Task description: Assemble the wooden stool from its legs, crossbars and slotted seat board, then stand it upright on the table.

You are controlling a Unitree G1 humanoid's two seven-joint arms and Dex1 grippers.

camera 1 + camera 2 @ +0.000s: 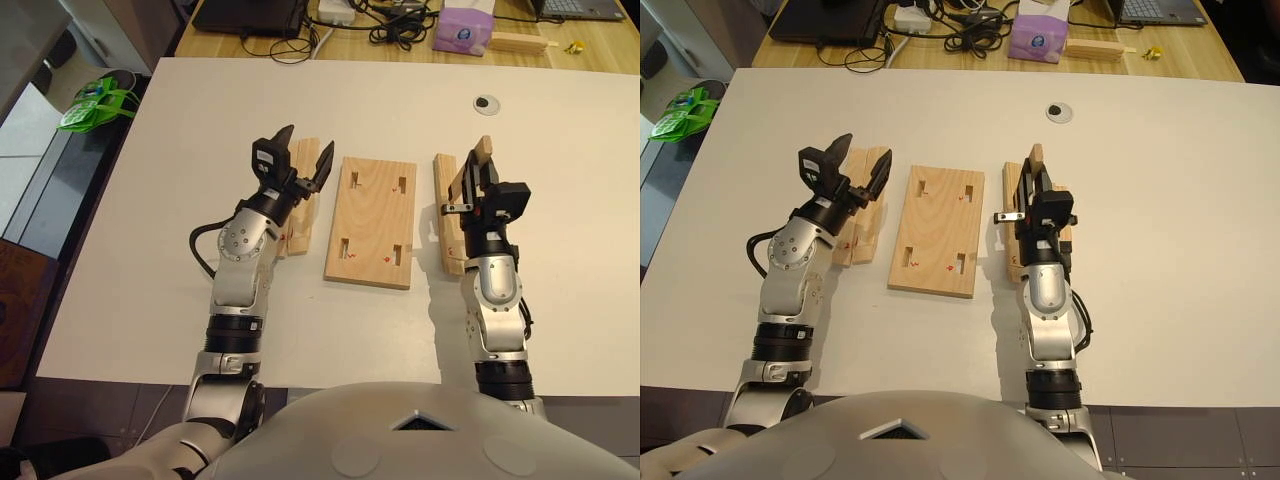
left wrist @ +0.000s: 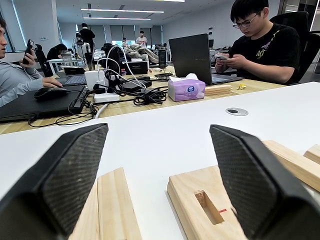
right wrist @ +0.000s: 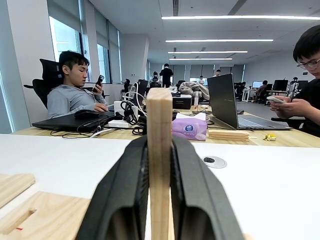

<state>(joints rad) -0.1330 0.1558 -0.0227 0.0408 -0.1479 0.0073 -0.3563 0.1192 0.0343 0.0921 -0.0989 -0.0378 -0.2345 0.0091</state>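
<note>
Left eye view: we judge assembly barely begun: seat board (image 1: 371,221) lies mid-frame, slots empty; right gripper (image 1: 470,186) jaws clamp one wooden piece (image 1: 484,150), left gripper (image 1: 306,152) jaws gape over other pieces (image 1: 307,216).

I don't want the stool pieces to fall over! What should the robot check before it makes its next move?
1. Right pincer shut on the wooden piece: ok.
2. That piece straight in the grip, not tilted: ok.
3. Left pincer open and empty: ok.
4. Seat board flat on the table, slots facing up and uncovered: ok.
5. Held piece lifted clear of the loose pieces beneath it: cannot tell.
</note>
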